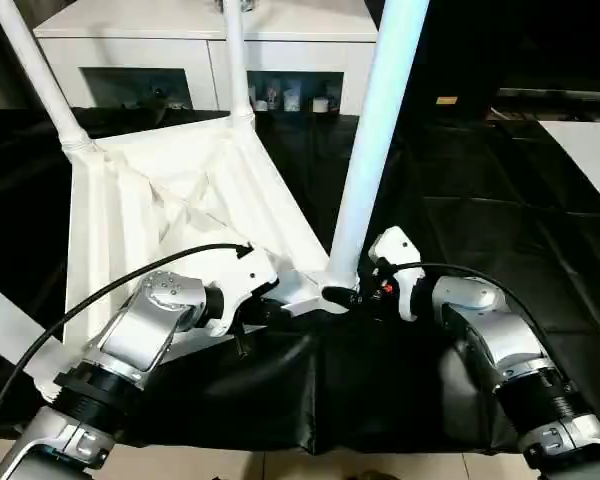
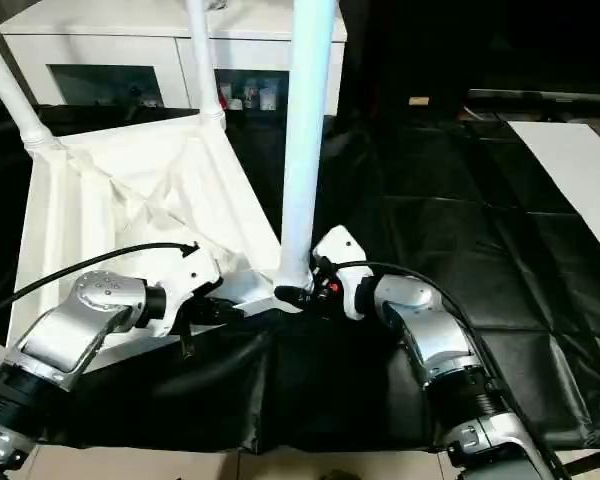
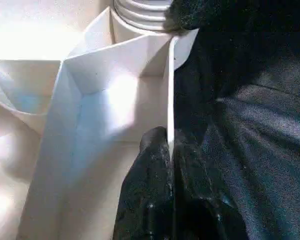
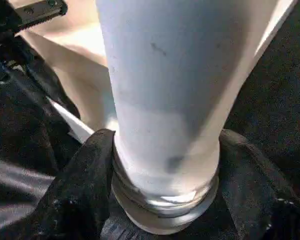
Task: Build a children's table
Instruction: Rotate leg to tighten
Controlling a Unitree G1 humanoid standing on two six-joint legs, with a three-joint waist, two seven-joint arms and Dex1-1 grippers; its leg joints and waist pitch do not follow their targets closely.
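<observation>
The children's table lies upside down on black cloth, the ribbed underside of its white top (image 1: 160, 200) facing up. Three white legs stand up from its corners: one far left (image 1: 40, 80), one at the back (image 1: 237, 60), and a near leg (image 1: 375, 140). My left gripper (image 1: 265, 312) is shut on the thin near rim (image 3: 170, 90) of the top; the left wrist view shows both fingertips (image 3: 155, 142) pinching it. My right gripper (image 1: 345, 295) clasps the ringed base of the near leg (image 4: 160, 75), one black finger (image 4: 85, 170) pressed against each side.
A white cabinet (image 1: 210, 40) with glass-fronted compartments stands right behind the table. Black cloth (image 1: 480, 180) covers the work surface out to the right, where a white sheet (image 1: 590, 150) lies. The cloth's front edge hangs over pale floor (image 1: 280, 465).
</observation>
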